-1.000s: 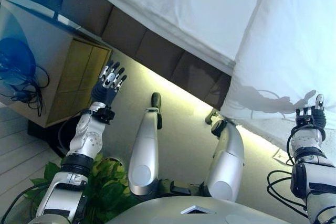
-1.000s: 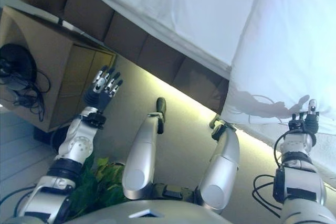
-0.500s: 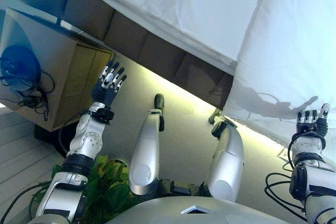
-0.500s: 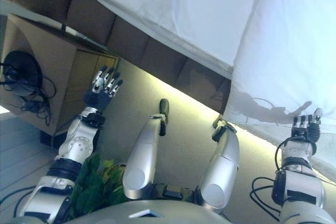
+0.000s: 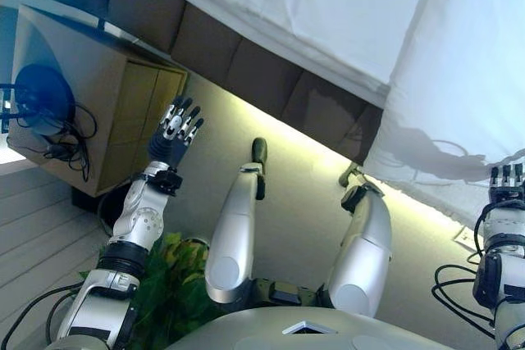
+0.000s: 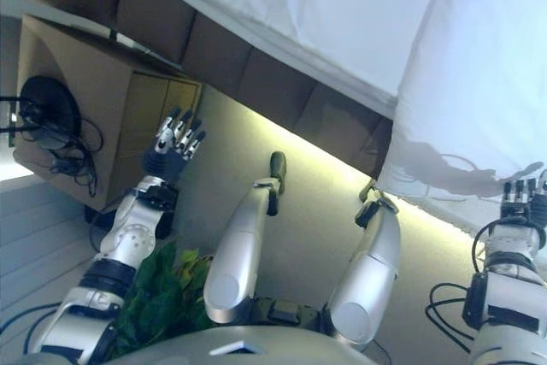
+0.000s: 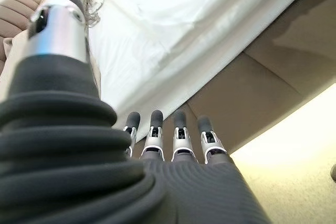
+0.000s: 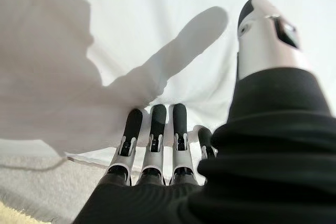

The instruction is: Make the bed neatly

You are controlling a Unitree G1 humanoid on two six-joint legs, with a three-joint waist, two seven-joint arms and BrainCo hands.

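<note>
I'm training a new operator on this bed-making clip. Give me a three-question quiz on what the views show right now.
1. True or false: the left hand grips the white sheet.
2. Which hand is raised in front of the white duvet? A. left B. right
3. Fill in: the wooden nightstand stands on the robot's ____ side.

Key: 1 false, its fingers are straight and apart from the cloth; 2 B; 3 left.
</note>
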